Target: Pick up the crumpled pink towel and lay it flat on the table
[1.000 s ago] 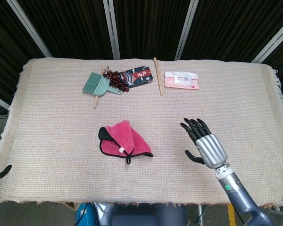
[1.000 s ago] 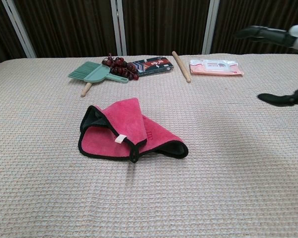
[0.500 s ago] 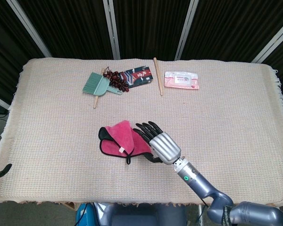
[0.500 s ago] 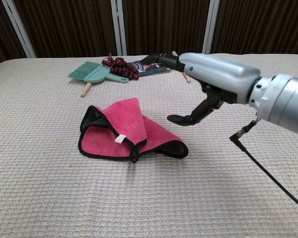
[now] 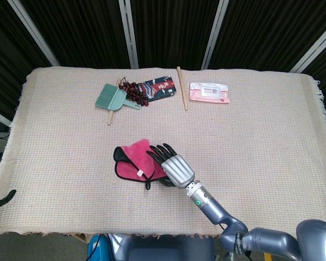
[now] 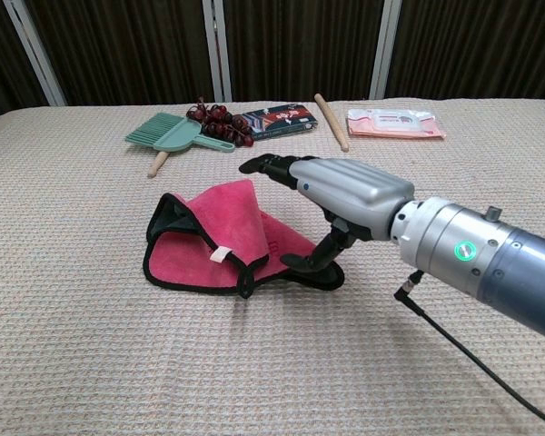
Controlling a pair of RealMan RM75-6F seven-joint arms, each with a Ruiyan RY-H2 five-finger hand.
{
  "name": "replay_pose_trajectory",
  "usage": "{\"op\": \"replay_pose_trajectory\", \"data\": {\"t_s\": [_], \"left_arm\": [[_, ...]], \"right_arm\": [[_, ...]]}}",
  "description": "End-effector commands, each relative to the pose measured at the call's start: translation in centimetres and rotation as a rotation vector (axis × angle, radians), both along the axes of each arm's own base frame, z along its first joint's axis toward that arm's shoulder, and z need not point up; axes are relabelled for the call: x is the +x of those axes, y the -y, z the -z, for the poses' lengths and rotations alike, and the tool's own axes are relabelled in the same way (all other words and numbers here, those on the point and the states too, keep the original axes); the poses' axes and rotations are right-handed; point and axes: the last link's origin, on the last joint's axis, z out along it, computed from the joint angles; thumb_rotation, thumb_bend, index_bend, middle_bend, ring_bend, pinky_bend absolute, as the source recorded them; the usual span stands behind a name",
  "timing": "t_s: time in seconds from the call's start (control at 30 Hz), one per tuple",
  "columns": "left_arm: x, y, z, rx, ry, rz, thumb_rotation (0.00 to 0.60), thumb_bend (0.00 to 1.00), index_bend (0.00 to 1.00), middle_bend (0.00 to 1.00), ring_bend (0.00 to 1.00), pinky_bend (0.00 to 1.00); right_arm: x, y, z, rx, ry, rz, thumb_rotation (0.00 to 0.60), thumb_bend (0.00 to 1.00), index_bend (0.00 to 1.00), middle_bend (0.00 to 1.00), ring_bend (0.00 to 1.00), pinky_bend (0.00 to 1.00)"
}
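Woven table cover (image 5: pixel 271 141) carries the crumpled pink towel (image 5: pixel 135 160) near centre, with the right hand (image 5: pixel 171 166) poised over its right edge, fingers spread and grasping nothing; closing there risks pinching one layer, leaving folds.

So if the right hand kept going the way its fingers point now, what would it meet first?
Probably the pink towel: the right hand sits over its right edge, fingers aimed left and away above the raised fold. Height is unclear, so they might pass over it.
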Motion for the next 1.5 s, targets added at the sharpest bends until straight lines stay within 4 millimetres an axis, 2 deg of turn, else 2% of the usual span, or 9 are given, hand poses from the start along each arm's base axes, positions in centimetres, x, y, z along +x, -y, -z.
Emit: {"op": "replay_pose_trajectory", "data": {"t_s": [0.03,0.57,0.97,1.3,1.5], "left_arm": [[0.1,0.0,0.1,-0.002,-0.001,0.003,0.6,0.01,0.0,0.0,0.0,0.0],[-0.1,0.0,0.3,-0.005,-0.002,0.003,0.6,0.01,0.0,0.0,0.0,0.0],[-0.1,0.0,0.4,-0.002,0.001,0.007,0.6,0.02,0.01,0.0,0.0,0.0],[-0.2,0.0,0.4,0.003,0.007,0.008,0.6,0.02,0.01,0.0,0.0,0.0],[-0.1,0.0,0.4,0.005,0.009,0.012,0.6,0.01,0.01,0.0,0.0,0.0]], "right_arm": [[0.4,0.0,0.9,0.015,0.005,0.008,0.6,0.31,0.04,0.0,0.0,0.0],[0.5,-0.6,4.4,0.066,-0.025,0.033,0.6,0.31,0.04,0.0,0.0,0.0],[2.1,-0.5,4.7,0.011,0.06,0.061,0.6,0.31,0.04,0.0,0.0,0.0],[2.1,-0.2,4.9,-0.014,0.106,0.114,0.6,0.31,0.04,0.0,0.0,0.0],[2.3,0.3,4.7,-0.056,0.132,0.13,0.6,0.41,0.14,0.0,0.0,0.0]]}}
